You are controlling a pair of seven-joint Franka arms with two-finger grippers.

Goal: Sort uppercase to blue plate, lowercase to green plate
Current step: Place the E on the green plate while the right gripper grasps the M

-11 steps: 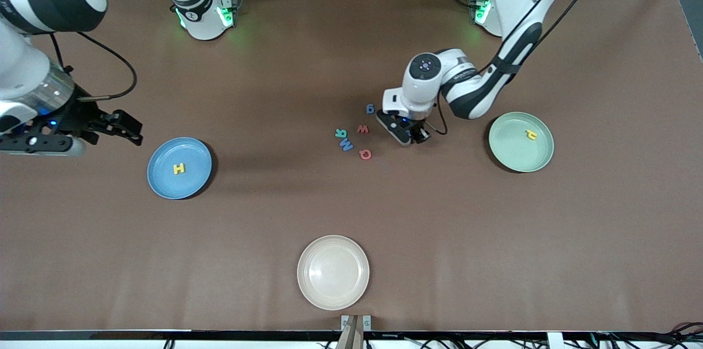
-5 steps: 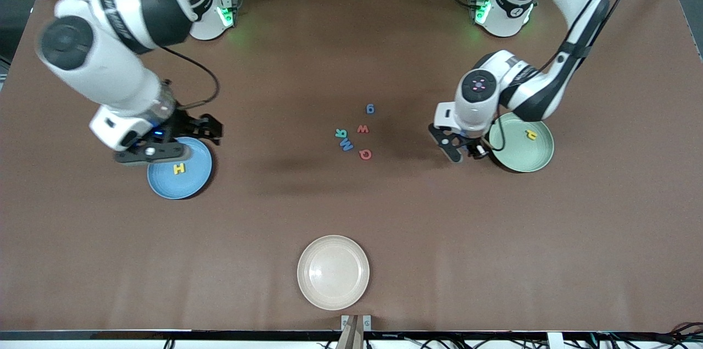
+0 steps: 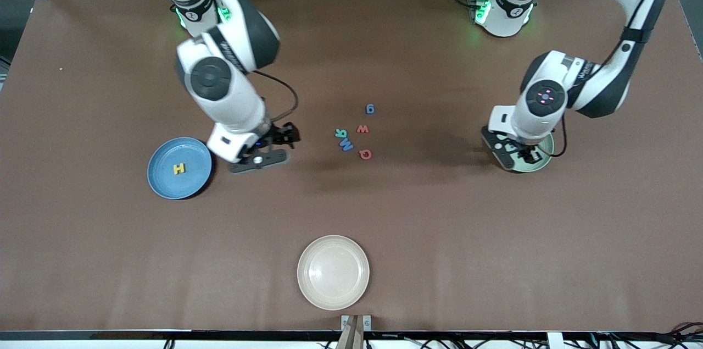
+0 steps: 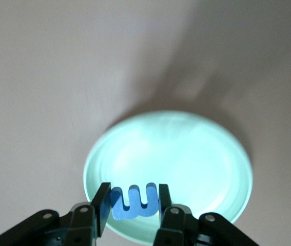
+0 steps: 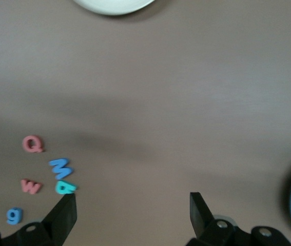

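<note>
The left gripper's [image 4: 131, 207] fingers [image 4: 102, 207] pinched a blue m [image 4: 134, 203] between them, over the green plate [image 4: 196, 154]. The right gripper's [image 5: 133, 215] fingers [image 5: 65, 215] stood spread wide with nothing in them, over bare table between the blue plate [image 3: 165, 178] and the loose letters. The yellow H [image 3: 179, 169] lay on the blue plate. In mid-table lay the g [image 3: 370, 109], w [image 3: 362, 129], R [image 3: 341, 133], M [image 3: 346, 144] and Q [image 3: 365, 154], close together. A cream plate [image 3: 333, 272] sat nearest the front camera.
</note>
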